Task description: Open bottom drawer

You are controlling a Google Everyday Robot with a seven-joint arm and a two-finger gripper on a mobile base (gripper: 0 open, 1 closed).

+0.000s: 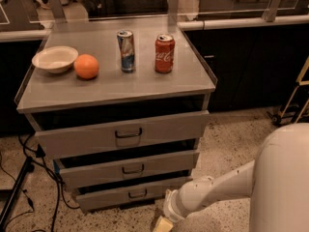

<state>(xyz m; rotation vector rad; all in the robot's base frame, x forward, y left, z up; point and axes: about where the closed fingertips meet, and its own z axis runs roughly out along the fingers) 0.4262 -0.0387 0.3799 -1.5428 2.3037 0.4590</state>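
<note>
**Bottom drawer low on cabinet, gripper at floor level by its right end**

The bottom drawer (108,197), a slim grey metal front with a small dark loop handle (137,194), is the lowest of three on the grey metal cabinet (193,83), just above the speckled floor (231,139). A dark gap shows above its front. Above it are the mid-sized grey drawer front (96,172) and the tall grey top drawer front (77,140), each with a dark handle and a dark gap above it.

The gripper (163,224), a pale yellowish part cut off by the lower frame edge, is just below and beside the bottom drawer's right end. Open or closed: cannot tell. No hold on anything is visible. The white robot arm (217,190) reaches to it from the lower right.

On the cabinet top, left to right:
- cream round bowl (54,58)
- orange fruit (86,66) beside the bowl
- blue-and-silver can (126,50), upright, label unreadable
- red can (164,53), upright, white Coca-Cola script

Black cables (24,178) lie on the floor at left.
</note>
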